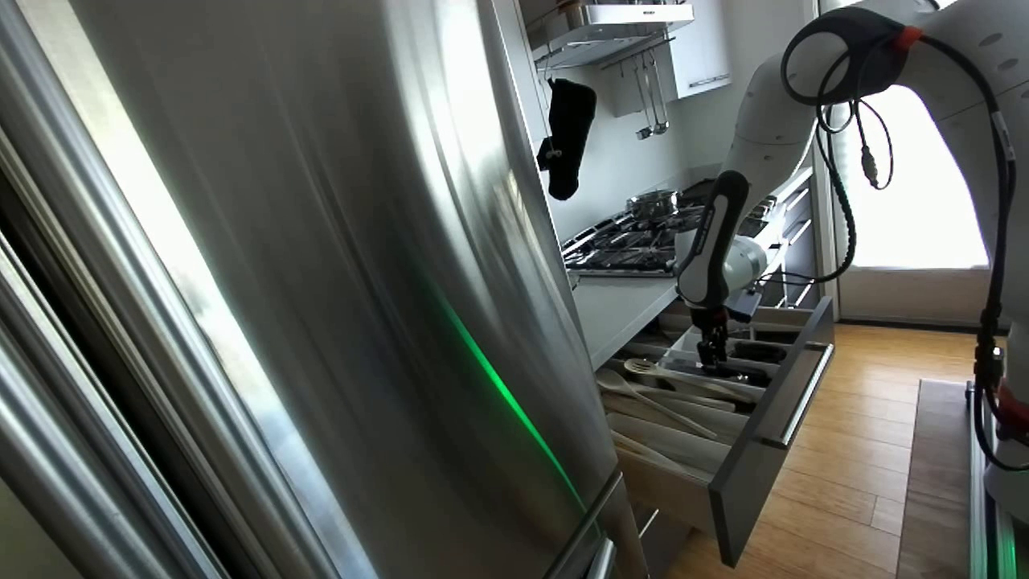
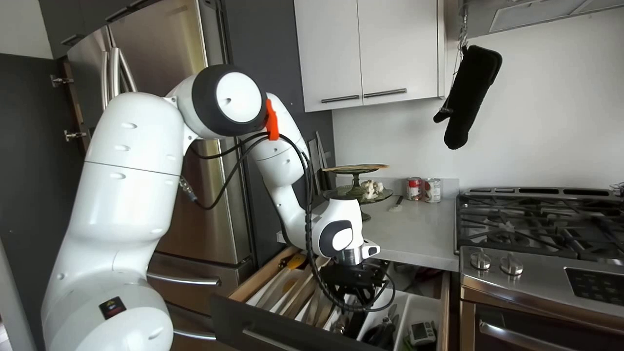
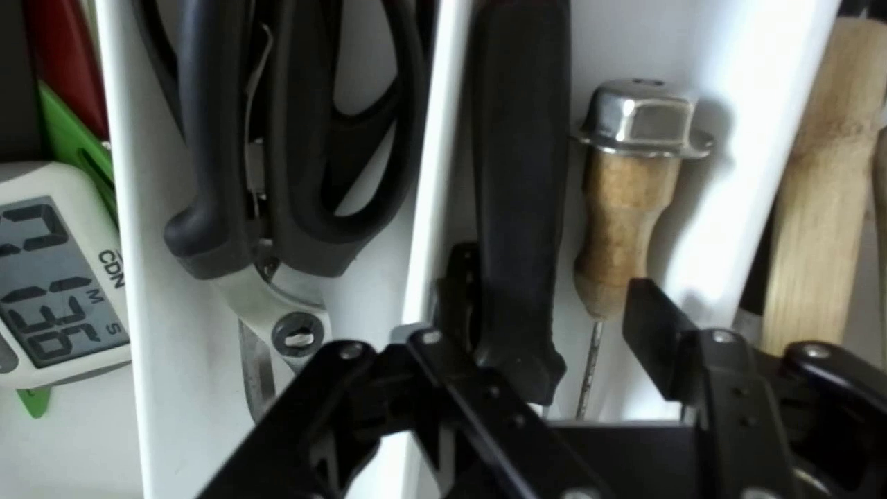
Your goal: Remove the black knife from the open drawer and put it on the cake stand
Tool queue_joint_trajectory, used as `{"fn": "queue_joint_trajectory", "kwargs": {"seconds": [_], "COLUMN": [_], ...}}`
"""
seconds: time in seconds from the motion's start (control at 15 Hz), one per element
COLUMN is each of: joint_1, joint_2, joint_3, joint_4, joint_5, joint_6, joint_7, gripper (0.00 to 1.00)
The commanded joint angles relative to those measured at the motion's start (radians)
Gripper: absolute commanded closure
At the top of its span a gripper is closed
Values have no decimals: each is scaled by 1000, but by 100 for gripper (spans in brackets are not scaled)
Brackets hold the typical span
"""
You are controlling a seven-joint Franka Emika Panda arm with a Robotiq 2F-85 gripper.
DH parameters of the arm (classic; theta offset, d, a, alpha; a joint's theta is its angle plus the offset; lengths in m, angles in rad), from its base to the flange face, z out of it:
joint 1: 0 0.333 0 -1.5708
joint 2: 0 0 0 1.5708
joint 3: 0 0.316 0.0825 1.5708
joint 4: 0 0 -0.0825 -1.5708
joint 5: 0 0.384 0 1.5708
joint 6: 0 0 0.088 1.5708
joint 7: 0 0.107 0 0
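Observation:
The black knife handle [image 3: 523, 173] lies lengthwise in a white tray compartment in the wrist view. Its blade is hidden by my gripper. My gripper [image 3: 551, 315] is open, with one finger on the left of the handle and the other to the right, past a wooden-handled tool [image 3: 617, 229]. It points down into the open drawer [image 1: 772, 434], and it shows low over the tray in both exterior views [image 1: 712, 358] [image 2: 358, 287]. The drawer's dark front [image 2: 234, 312] also shows. The two-tier green glass cake stand [image 2: 341, 193] stands on the counter behind the arm.
Shears [image 3: 298, 229] and a timer [image 3: 59, 270] lie in compartments left of the knife. Wooden utensils [image 1: 659, 402] fill the other side. A tray divider [image 3: 436, 152] runs close beside the handle. Cans [image 2: 432, 190] and the stove [image 2: 531, 229] stand along the counter [image 2: 414, 229]. The fridge [image 1: 362, 281] stands beside the drawer.

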Motion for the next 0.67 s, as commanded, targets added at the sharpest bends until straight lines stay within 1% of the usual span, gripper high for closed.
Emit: {"fn": "queue_joint_trajectory", "kwargs": {"seconds": [0.0, 0.07, 0.13, 0.2, 0.4, 0.53, 0.6], "joint_1": [-8, -6, -3, 1, 9, 14, 16], "joint_2": [32, 37, 42, 43, 36, 32, 32], "joint_3": [1, -2, -6, -12, -23, -29, -31], "joint_4": [15, 17, 19, 19, 18, 16, 18], "joint_5": [-20, -26, -33, -44, -69, -87, -95], "joint_6": [-1, -6, -7, -15, -27, -35, -38], "joint_7": [-3, 1, 7, 14, 25, 31, 34], "gripper": [42, 42, 45, 43, 42, 48, 56]}}
